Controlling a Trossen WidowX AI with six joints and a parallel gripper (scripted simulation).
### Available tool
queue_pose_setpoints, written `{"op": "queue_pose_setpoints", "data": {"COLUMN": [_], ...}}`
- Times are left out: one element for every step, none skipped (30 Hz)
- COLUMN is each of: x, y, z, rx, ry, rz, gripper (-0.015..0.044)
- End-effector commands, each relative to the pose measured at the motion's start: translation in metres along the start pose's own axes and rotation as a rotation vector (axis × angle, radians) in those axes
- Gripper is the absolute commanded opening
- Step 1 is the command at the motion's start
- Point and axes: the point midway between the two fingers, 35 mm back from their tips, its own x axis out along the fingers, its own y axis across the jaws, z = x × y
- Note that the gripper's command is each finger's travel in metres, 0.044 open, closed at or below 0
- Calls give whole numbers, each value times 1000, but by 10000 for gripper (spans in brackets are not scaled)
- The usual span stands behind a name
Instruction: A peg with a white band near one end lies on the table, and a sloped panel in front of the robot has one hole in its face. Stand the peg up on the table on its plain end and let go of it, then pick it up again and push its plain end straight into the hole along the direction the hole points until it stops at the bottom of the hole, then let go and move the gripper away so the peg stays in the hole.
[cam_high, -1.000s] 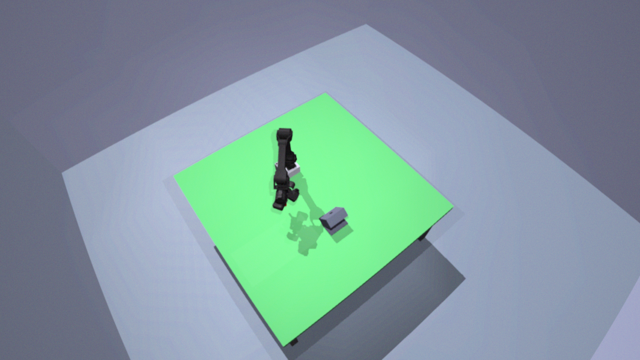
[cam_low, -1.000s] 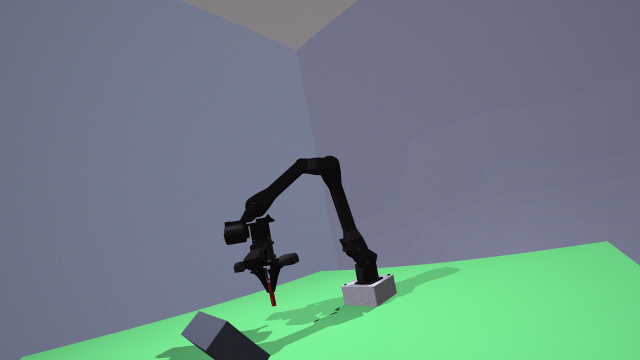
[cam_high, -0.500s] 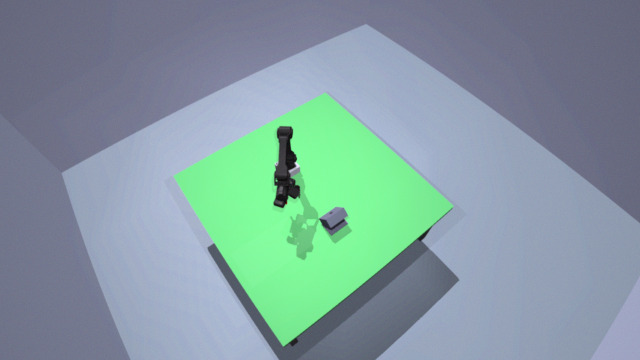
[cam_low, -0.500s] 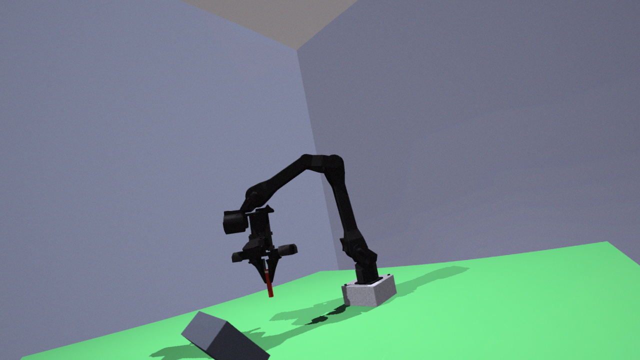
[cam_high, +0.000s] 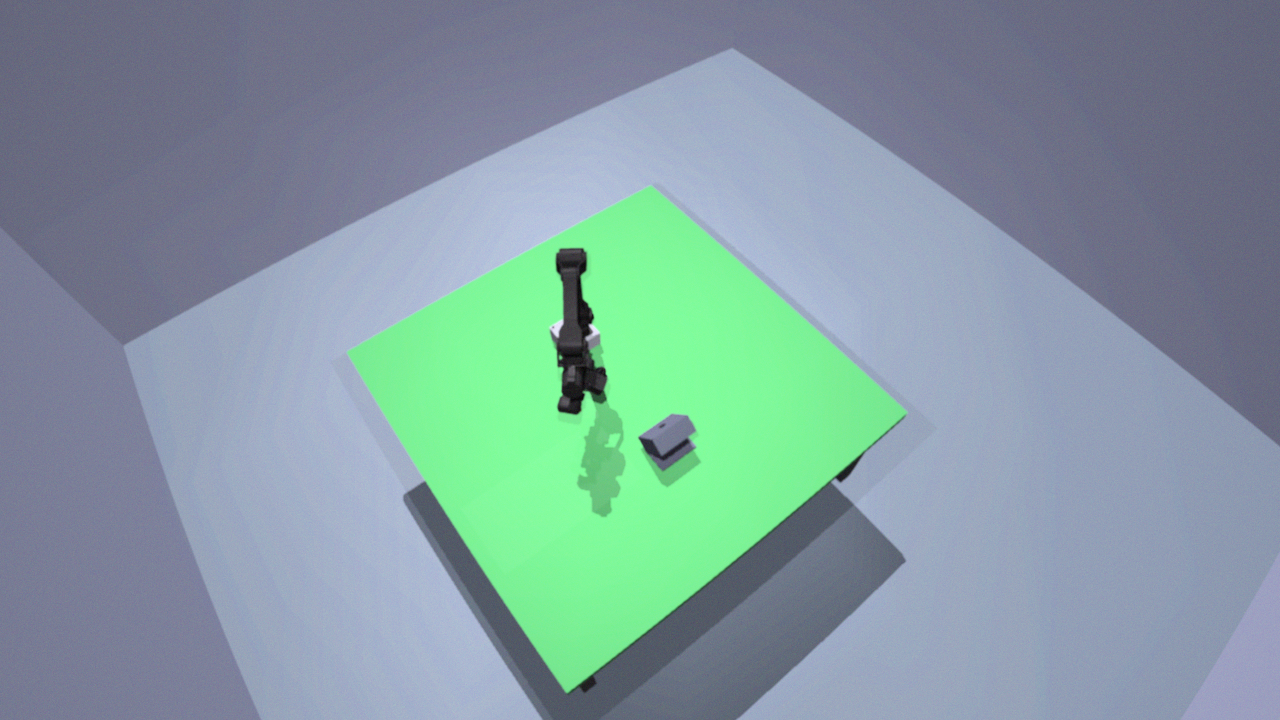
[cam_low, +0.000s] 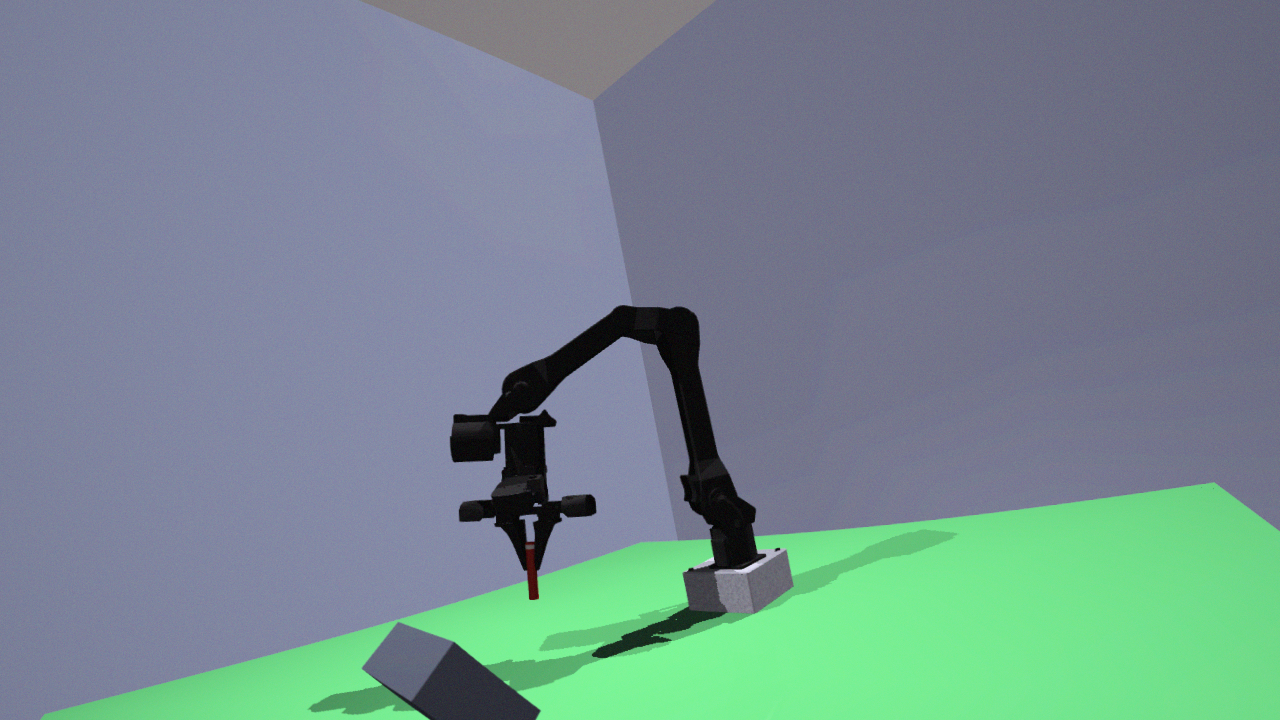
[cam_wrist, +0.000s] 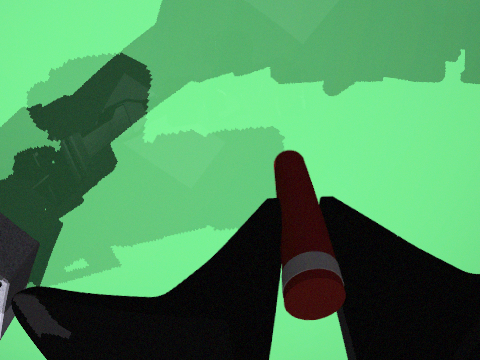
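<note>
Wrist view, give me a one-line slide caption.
Fingers shut on the red peg near its white band, plain end pointing toward the table.

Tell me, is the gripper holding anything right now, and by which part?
Yes. The gripper is shut on the red peg, gripping it near the white-banded upper end; the plain end hangs below, above the table.

Short dark-red cylindrical peg w/ a white band near one end (cam_low: 532, 573) hangs upright, clear above the green desk (cam_low: 895, 626), banded end up betw. the black fingers, plain end down; grey sloped wedge-shaped panel (cam_high: 666, 435) sits on the desk, near but apart from peg; dark hole (cam_high: 663, 427) in its face.
</note>
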Motion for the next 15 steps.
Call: {"op": "queue_pose_setpoints", "data": {"x": [-2,-2,-2,-2,-2,-2,-2,-2,-2,-1,-1,-1,-1,-1,-1], "y": [0,0,1,1,1,1,1,1,1,1,2,2,2,2,2], "z": [6,7,9,10,12,13,15,16,17,19,20,22,23,25,26], "rx": [-38,-47,-56,-65,-74,-83,-92,-101,-110,-119,-128,-137,-146,-155,-164], "ry": [-16,-18,-21,-23,-26,-28,-31,-34,-36,-39,-41,-44,-47,-49,-52], "rz": [-31,-37,-44,-50,-56,-62,-68,-74,-80,-86,-92,-98,-104,-110,-117], "gripper": [0,0,0,0,0,0,0,0,0,0,0,0,0,0,0]}}
